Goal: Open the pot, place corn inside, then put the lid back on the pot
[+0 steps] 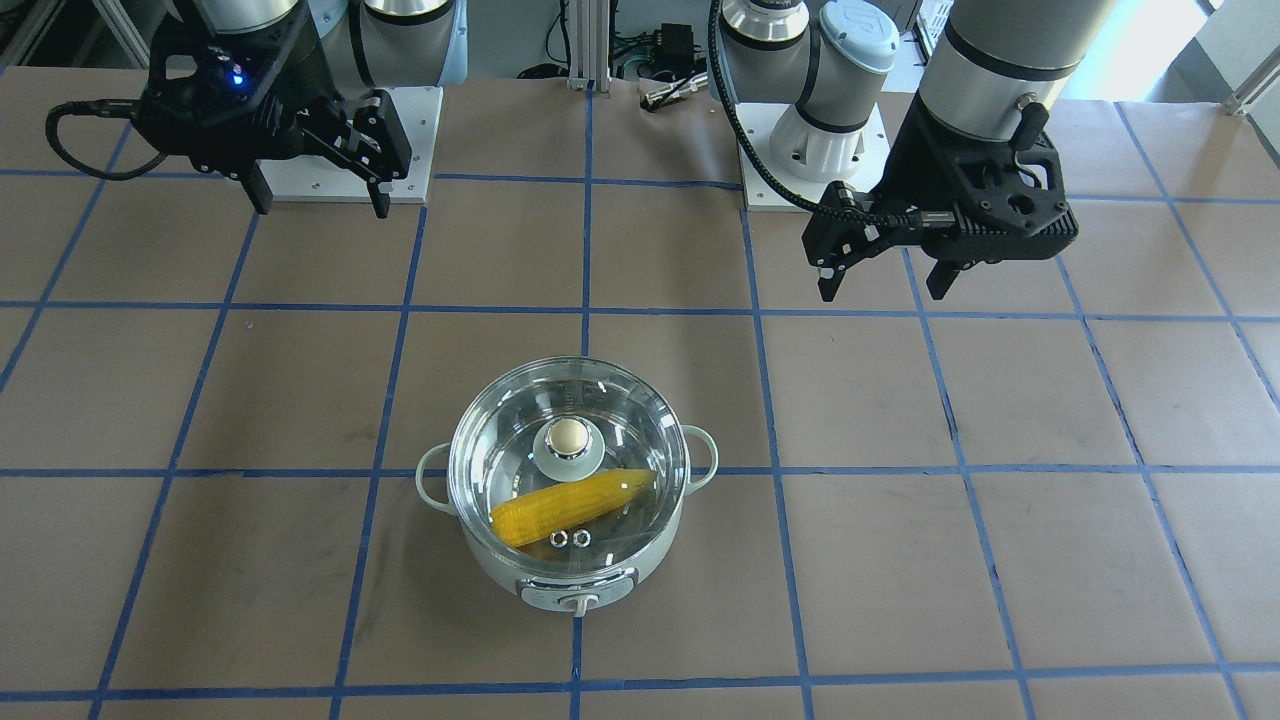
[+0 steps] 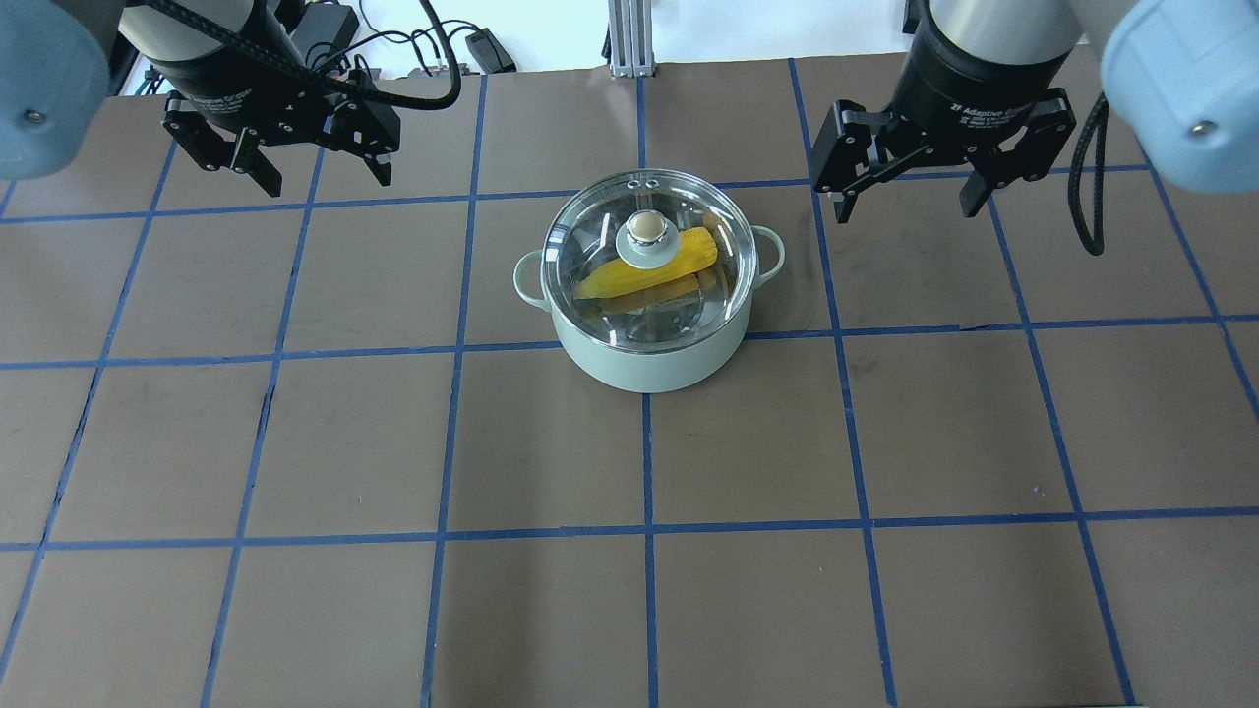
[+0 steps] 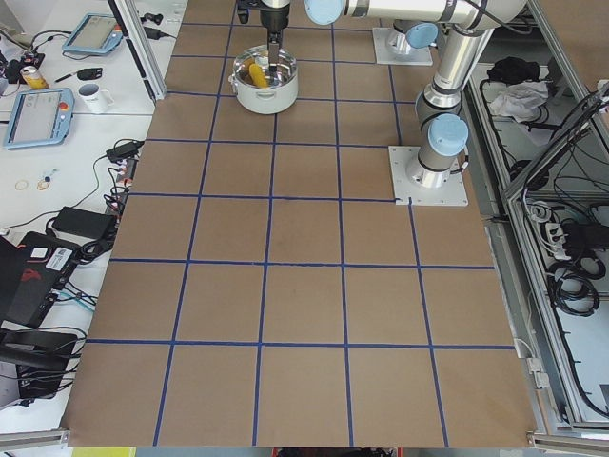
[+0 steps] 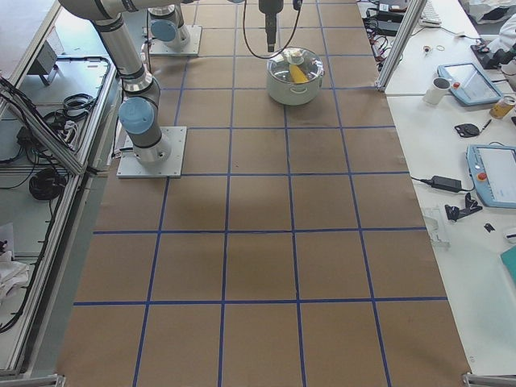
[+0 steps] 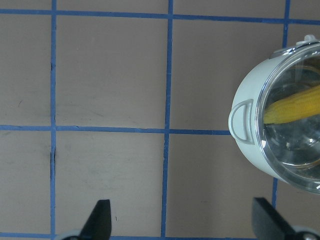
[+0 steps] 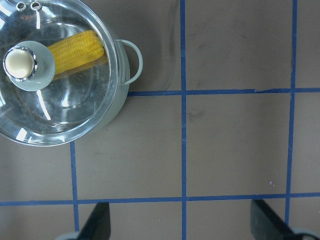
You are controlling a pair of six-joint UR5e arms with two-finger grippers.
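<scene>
The pale mint-green pot [image 1: 560,583] stands mid-table with its control knob facing away from the robot. The clear glass lid [image 1: 610,405] sits on it, closed, with its beige-capped knob [image 1: 566,437] on top. The yellow corn [image 1: 568,508] lies inside the pot under the lid; it also shows in the overhead view [image 2: 629,277]. My left gripper [image 2: 323,180] is open and empty, raised to the pot's left. My right gripper [image 2: 905,211] is open and empty, raised to the pot's right. The left wrist view shows the pot's handle [image 5: 241,121]; the right wrist view shows the lid [image 6: 75,107].
The table is brown paper with a blue tape grid [image 2: 644,531]. The arms' white base plates [image 1: 310,180] [image 1: 768,188] sit at the robot's side. Side benches hold tablets [image 3: 36,117], a mug [image 3: 93,96] and cables.
</scene>
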